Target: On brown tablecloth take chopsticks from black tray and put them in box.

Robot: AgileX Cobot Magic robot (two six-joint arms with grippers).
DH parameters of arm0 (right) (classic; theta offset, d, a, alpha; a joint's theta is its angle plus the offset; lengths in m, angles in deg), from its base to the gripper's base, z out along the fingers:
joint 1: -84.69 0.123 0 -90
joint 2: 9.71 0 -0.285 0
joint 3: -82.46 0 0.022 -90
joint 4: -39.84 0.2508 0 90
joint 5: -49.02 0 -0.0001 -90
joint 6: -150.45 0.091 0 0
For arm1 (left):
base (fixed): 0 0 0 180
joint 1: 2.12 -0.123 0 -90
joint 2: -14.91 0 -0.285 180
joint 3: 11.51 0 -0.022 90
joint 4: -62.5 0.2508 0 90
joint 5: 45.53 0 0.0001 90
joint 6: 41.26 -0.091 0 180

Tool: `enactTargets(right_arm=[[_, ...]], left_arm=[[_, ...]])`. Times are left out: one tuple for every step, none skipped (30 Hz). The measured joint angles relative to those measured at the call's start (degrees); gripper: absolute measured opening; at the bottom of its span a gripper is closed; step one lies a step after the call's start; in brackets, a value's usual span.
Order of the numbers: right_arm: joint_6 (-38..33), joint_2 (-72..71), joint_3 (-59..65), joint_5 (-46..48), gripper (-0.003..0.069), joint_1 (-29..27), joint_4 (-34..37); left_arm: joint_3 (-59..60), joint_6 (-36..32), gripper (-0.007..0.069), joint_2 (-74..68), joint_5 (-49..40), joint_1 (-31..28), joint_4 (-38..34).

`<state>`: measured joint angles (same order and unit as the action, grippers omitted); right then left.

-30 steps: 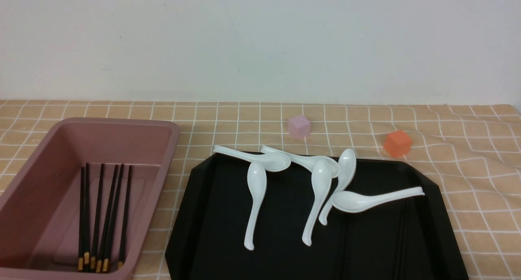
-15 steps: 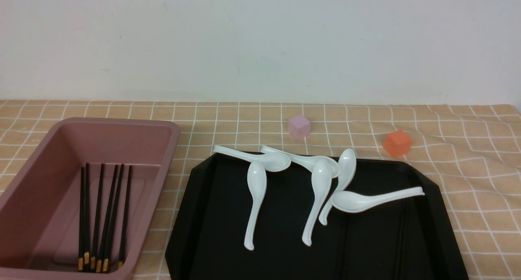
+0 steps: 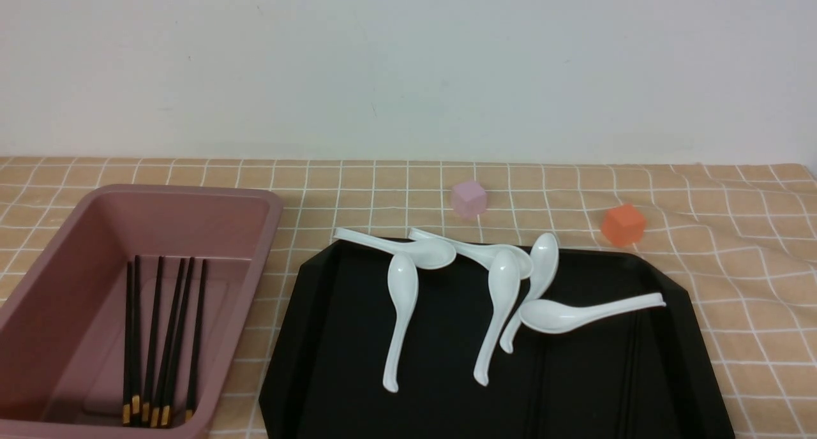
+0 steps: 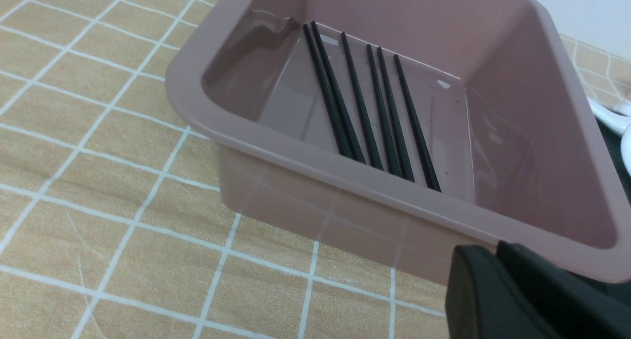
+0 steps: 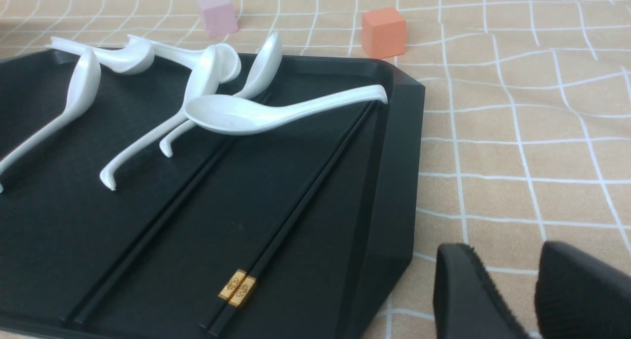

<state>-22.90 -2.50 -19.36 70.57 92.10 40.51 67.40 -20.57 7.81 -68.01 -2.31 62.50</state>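
The dusty-pink box [image 3: 137, 298] sits on the left of the brown tablecloth [image 3: 753, 286] that covers the bench, with six black chopsticks [image 3: 159, 340] lying side by side on its floor, gold bands toward the near wall. A strip of bare cloth separates the box's right rim from the black tray [image 3: 447, 413]. On the tray, further chopsticks [image 5: 296, 211] lie along the right-hand part of the floor: one pair with gold bands close to the near rim, running toward the far right corner, and another pair beside it whose far ends pass under the white soup spoons [image 3: 504, 298]. Six spoons crowd the far half of the tray; two handles overhang the far rim, and one handle tip reaches almost to the right rim. A pink cube [image 3: 468, 198] and an orange cube [image 3: 623, 224] stand on the cloth beyond the tray, apart from it.

The left end effector [image 4: 498, 260] hovers just outside the box's near wall, fingers pressed together and empty. The right end effector [image 5: 508, 289] hangs over bare cloth just beside the tray's near right corner, fingers slightly parted, gripping nothing.
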Motion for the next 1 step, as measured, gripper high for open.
enactTargets(right_arm=[[0.00, 0.00, 0.00, 0.00, 0.0240, 0.00, 0.00]], left_arm=[[0.00, 0.00, 0.0061, 0.00, 0.00, 0.00, 0.00]])
